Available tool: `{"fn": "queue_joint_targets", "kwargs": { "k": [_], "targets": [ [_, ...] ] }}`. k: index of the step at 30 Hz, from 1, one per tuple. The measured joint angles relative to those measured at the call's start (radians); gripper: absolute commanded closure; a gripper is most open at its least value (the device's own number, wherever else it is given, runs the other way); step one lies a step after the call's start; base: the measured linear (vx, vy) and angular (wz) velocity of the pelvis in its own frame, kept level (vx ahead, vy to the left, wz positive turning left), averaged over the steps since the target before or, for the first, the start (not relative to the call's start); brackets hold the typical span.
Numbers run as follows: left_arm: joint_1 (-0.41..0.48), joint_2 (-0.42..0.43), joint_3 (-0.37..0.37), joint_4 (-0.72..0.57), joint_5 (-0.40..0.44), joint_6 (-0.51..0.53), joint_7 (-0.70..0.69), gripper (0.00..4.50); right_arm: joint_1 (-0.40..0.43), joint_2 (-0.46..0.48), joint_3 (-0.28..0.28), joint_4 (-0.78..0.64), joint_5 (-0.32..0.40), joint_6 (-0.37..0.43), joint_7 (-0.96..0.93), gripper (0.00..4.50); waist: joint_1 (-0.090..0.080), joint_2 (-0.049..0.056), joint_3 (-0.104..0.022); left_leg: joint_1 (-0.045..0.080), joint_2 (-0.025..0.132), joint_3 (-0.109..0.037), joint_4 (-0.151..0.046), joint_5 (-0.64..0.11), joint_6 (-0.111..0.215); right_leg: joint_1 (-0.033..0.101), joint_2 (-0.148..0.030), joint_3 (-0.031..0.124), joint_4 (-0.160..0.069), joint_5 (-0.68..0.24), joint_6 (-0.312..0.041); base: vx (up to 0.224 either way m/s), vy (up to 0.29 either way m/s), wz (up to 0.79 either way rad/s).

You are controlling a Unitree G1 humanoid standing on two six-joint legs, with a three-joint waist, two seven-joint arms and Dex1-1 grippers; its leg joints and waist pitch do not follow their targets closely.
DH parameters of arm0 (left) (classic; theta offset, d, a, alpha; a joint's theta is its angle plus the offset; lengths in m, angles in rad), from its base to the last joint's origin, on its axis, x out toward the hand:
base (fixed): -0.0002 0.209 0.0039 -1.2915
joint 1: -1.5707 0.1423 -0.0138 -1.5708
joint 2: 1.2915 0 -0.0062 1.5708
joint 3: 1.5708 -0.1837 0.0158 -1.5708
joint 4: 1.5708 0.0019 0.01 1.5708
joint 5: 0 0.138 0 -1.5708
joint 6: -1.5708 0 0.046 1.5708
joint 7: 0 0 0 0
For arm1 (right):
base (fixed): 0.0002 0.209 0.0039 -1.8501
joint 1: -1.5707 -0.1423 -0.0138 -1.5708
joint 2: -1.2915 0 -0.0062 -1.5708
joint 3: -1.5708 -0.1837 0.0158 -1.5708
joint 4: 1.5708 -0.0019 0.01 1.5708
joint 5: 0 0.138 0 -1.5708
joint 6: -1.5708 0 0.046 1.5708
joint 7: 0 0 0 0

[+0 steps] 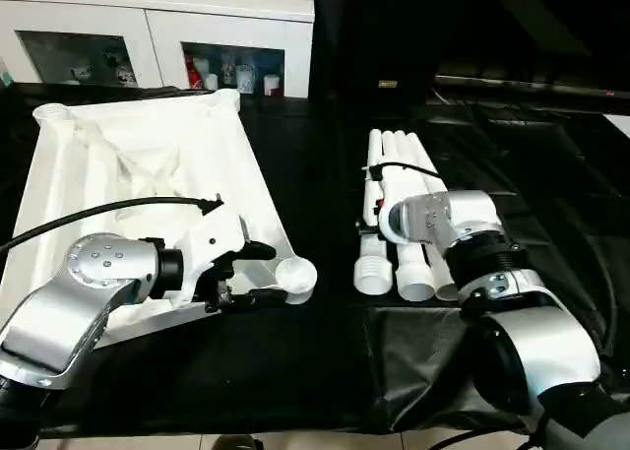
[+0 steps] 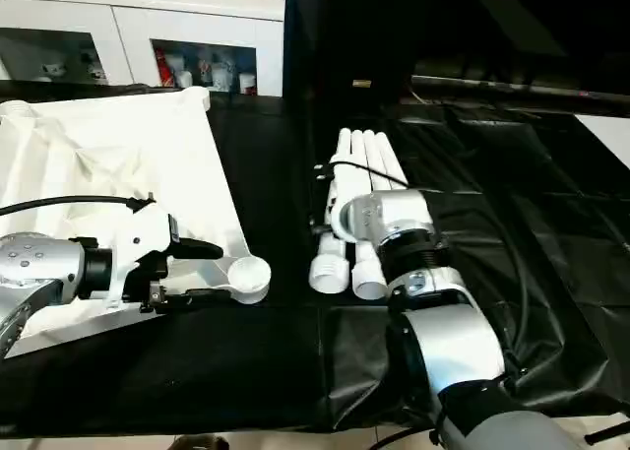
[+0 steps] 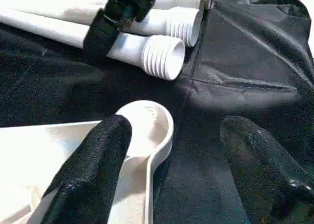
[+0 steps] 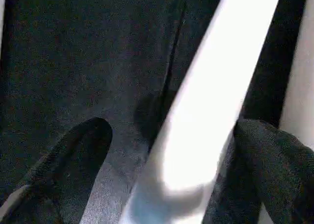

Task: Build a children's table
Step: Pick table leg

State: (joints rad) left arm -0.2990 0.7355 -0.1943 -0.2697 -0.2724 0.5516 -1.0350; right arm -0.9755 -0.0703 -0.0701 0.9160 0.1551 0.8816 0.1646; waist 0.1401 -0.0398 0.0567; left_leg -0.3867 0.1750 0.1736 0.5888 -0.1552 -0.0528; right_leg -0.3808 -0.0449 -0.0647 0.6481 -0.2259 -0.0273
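Note:
The white tabletop (image 1: 128,155) lies with its ribbed underside up on the left of the black cloth. Its near right corner socket (image 1: 295,275) points toward me. My left gripper (image 1: 258,273) stands open at that corner: one finger (image 3: 93,175) lies over the tabletop's rim by the socket (image 3: 147,128), the other finger (image 3: 265,170) is over the cloth, apart from it. Several white legs (image 1: 404,169) lie bundled side by side at centre right, threaded ends (image 3: 164,57) nearest me. My right gripper (image 4: 174,136) is down over the bundle, open, with one leg (image 4: 211,101) between its fingers.
A white cabinet (image 1: 157,36) with glass doors stands behind the tabletop. Black cloth (image 1: 315,361) covers the work surface up to its front edge near me. A black cable (image 1: 108,212) arcs over my left forearm. Bare cloth lies between tabletop and legs.

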Motion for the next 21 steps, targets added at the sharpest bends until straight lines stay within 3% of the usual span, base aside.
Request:
{"fn": "queue_joint_targets", "kwargs": {
  "k": [2, 18, 19, 21],
  "targets": [
    [0.000, 0.000, 0.000, -0.001, -0.001, 0.002, -0.001, 1.12, 0.000, 0.001, -0.001, 0.007, 0.001, 0.000, 0.007, 0.00, 0.000, 0.000, 0.000, 0.000, 0.000, 0.000, 0.000, 0.000, 0.000, 0.000, 0.000, 0.000, 0.000, 0.000, 0.000, 0.000, 0.000, 0.00],
    [0.000, -0.004, -0.012, -0.002, 0.011, -0.007, 0.002, 1.03, 0.000, 0.005, -0.052, 0.070, 0.030, 0.001, 0.005, 1.37, 0.000, 0.000, 0.000, 0.000, 0.000, 0.000, 0.000, 0.000, 0.000, 0.000, 0.000, 0.000, 0.000, 0.000, 0.000, 0.000, 0.000, 0.00],
    [0.000, -0.005, -0.017, -0.002, 0.014, -0.012, 0.004, 0.75, 0.000, 0.005, -0.055, 0.070, 0.032, 0.001, 0.004, 1.53, 0.000, 0.000, 0.000, 0.000, 0.000, 0.000, 0.000, 0.000, 0.000, 0.000, 0.000, 0.000, 0.000, 0.000, 0.000, 0.000, 0.000, 0.00],
    [0.000, -0.010, -0.021, -0.001, 0.022, -0.019, 0.015, 0.68, -0.003, 0.005, -0.066, 0.077, 0.035, 0.000, -0.004, 1.65, 0.000, 0.000, 0.000, 0.000, 0.000, 0.000, 0.000, 0.000, 0.000, 0.000, 0.000, 0.000, 0.000, 0.000, 0.000, 0.000, 0.000, 0.00]
  ]
}}
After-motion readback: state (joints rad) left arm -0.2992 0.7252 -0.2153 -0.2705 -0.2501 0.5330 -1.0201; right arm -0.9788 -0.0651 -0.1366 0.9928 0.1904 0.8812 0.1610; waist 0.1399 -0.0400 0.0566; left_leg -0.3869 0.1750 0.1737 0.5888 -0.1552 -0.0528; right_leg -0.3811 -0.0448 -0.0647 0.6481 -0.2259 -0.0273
